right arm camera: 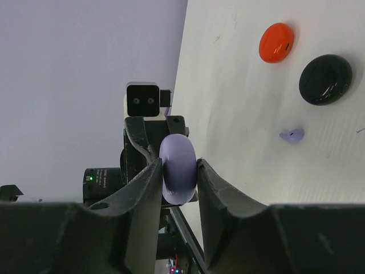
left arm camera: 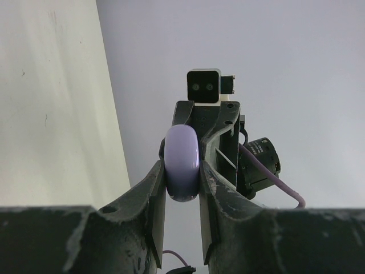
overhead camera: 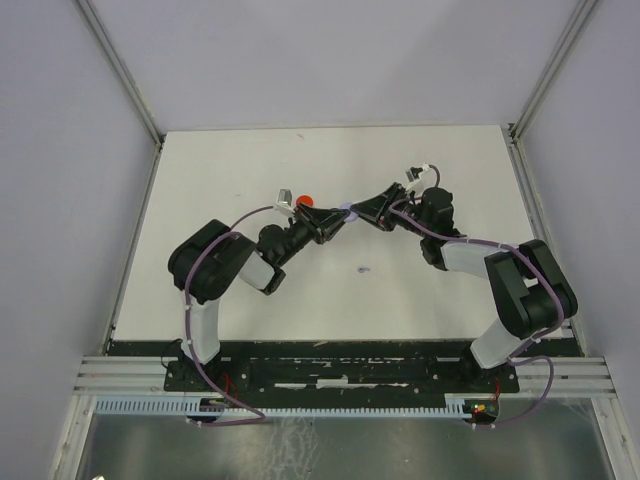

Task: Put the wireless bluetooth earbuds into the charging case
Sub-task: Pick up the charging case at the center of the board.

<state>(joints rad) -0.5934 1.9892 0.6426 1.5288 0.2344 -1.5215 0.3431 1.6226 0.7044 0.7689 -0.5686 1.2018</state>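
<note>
A lavender charging case (left arm camera: 182,154), closed and rounded, hangs in mid-air above the middle of the table between both arms (overhead camera: 345,208). My left gripper (left arm camera: 182,174) is shut on it from one side. From the opposite side my right gripper (right arm camera: 178,166) has the same case (right arm camera: 178,177) pinched between its two fingers. One lavender earbud (right arm camera: 292,135) lies loose on the white table, showing in the top view as a small speck (overhead camera: 364,268) in front of the grippers. Another earbud shows near the black disc.
A red round disc (right arm camera: 276,42) and a black round disc (right arm camera: 325,79) lie on the table beyond the earbuds; the red disc (overhead camera: 305,201) sits just left of the joined grippers. Walls enclose the white table (overhead camera: 230,180) on three sides.
</note>
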